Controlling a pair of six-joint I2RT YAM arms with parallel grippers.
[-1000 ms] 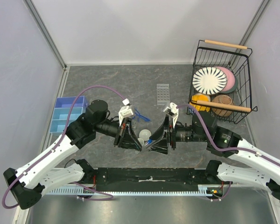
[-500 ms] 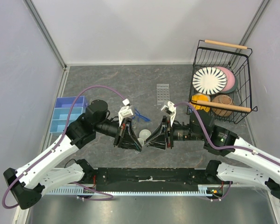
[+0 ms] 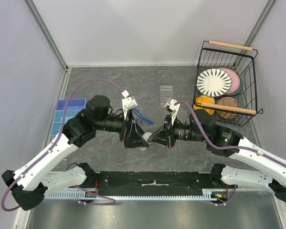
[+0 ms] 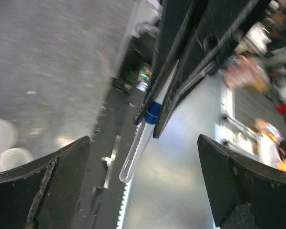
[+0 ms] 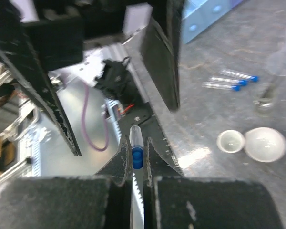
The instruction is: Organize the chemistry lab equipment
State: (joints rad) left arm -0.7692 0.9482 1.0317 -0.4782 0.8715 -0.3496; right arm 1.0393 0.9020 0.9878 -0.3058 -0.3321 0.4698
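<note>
left gripper (image 4: 142, 142) has sprung wide since a second back, fingers (image 4: 47, 186) well clear of tube (image 4: 135, 150). right gripper (image 5: 137, 143) has closed, pinching tube at its capped end. tube hangs mid-air between arms, above table (image 3: 181, 81), near two dishes (image 5: 264, 143).

Both arms angled inward above the desk's near edge, left gripper (image 3: 143, 140) with jaws spread wide, right gripper (image 3: 151, 139) with jaws clamped on a blue-capped tube (image 5: 137, 156)
</note>
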